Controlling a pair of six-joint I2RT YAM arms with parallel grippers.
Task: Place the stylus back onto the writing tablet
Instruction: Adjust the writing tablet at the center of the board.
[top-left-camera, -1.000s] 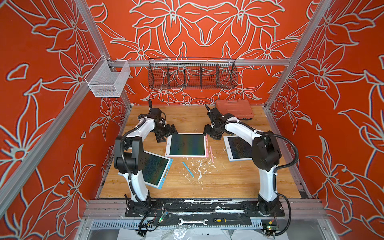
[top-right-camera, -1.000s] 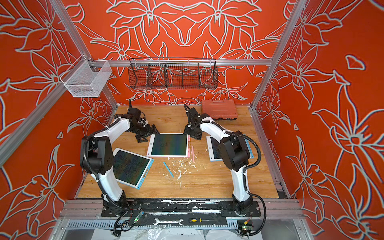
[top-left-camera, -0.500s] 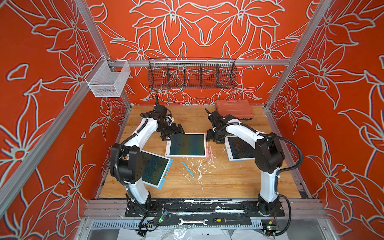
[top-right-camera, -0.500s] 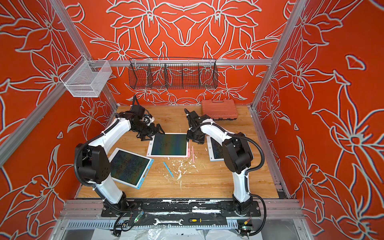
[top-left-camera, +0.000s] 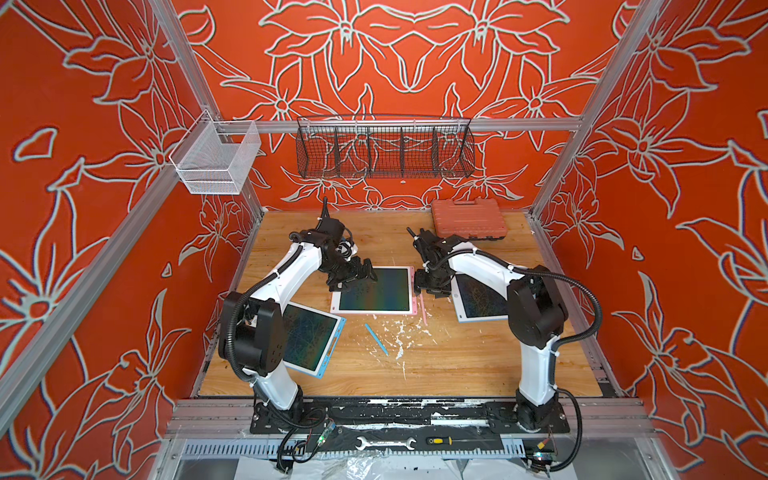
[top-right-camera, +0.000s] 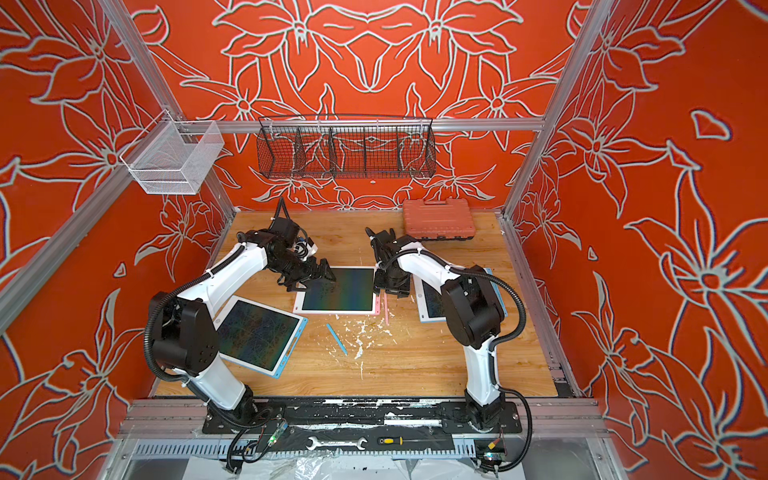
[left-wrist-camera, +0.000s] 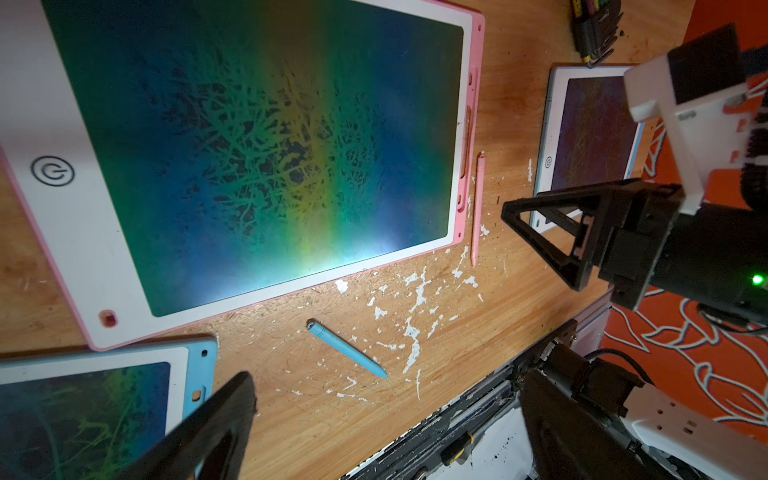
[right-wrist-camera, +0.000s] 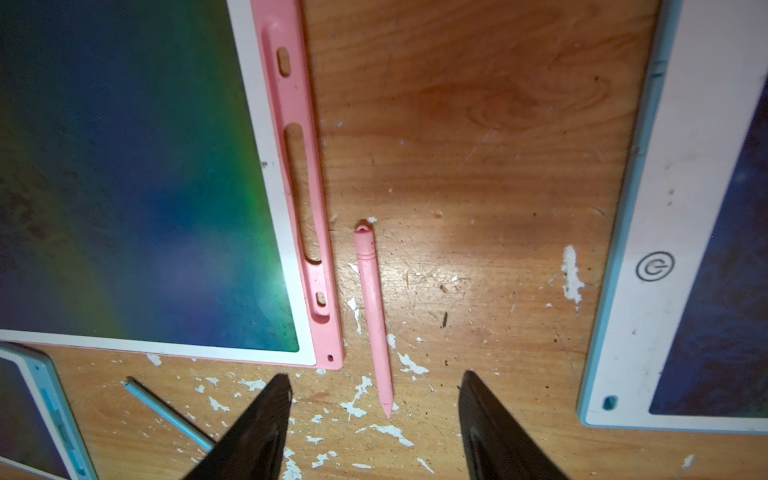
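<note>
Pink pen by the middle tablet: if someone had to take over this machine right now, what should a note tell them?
Left gripper: open, empty, hovering over the pink-edged tablet.
Right gripper: open, empty, jaws either side of the pink stylus, not touching it.
Pink stylus lies on the table beside the tablet's empty side slot. A blue stylus lies loose nearer the front, between the two blue-edged tablets.
Done: right arm lined up over the pink stylus.
Left: close on it, lift, set it into the slot.
</note>
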